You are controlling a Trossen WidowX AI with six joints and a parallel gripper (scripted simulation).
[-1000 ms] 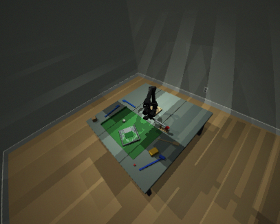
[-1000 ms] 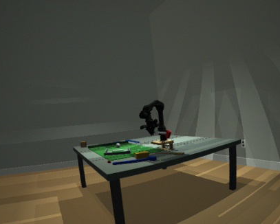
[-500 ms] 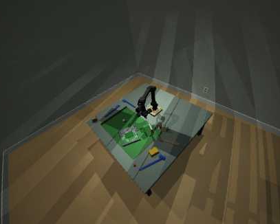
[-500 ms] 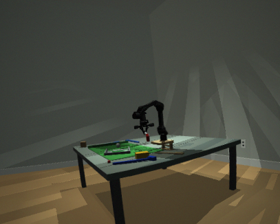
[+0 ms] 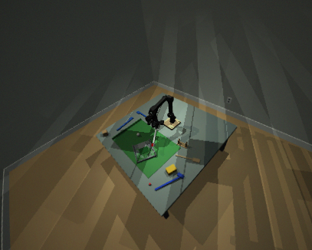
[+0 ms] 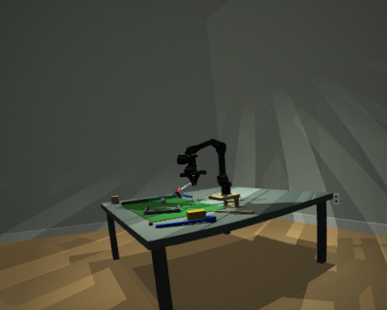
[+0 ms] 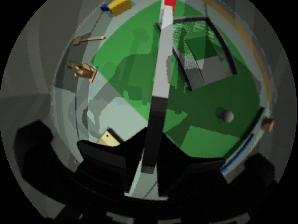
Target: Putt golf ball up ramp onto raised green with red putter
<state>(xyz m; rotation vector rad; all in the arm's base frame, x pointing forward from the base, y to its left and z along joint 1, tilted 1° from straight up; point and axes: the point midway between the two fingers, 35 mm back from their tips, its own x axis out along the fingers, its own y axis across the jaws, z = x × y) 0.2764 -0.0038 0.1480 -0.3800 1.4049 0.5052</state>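
Hand [image 7: 154,163] clamped on putter [image 7: 161,90] shaft, red head over green mat [image 7: 193,129]; ball [image 7: 229,116] nearby.
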